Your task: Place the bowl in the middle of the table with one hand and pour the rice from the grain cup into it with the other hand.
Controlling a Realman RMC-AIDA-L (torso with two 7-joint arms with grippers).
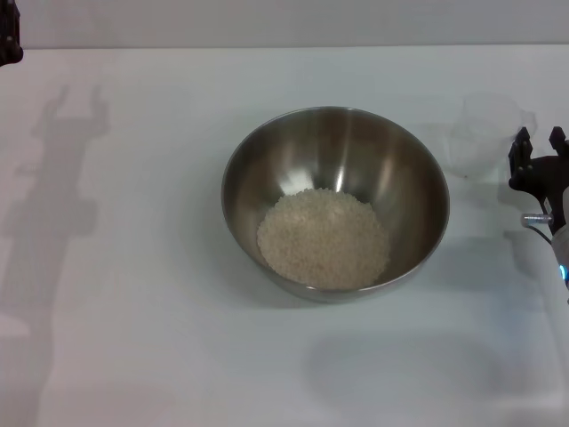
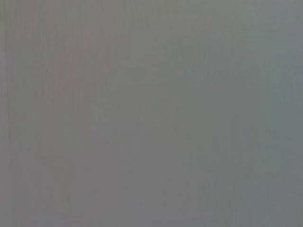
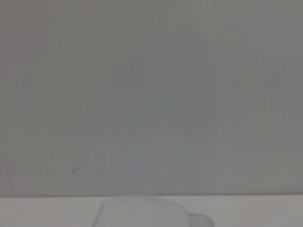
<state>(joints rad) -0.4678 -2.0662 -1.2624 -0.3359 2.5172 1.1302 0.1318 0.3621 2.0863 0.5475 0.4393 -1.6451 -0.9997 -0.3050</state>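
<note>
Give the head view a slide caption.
Rice in steel bowl; empty grain cup beside right gripper.

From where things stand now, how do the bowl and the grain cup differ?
The bowl is shiny steel; the grain cup is clear plastic. The bowl is far bigger than the cup. The bowl holds the rice; the cup looks empty. The bowl sits mid-table; the cup stands to its right, near the right gripper. Both rest upright on the table, held by nothing.
</note>
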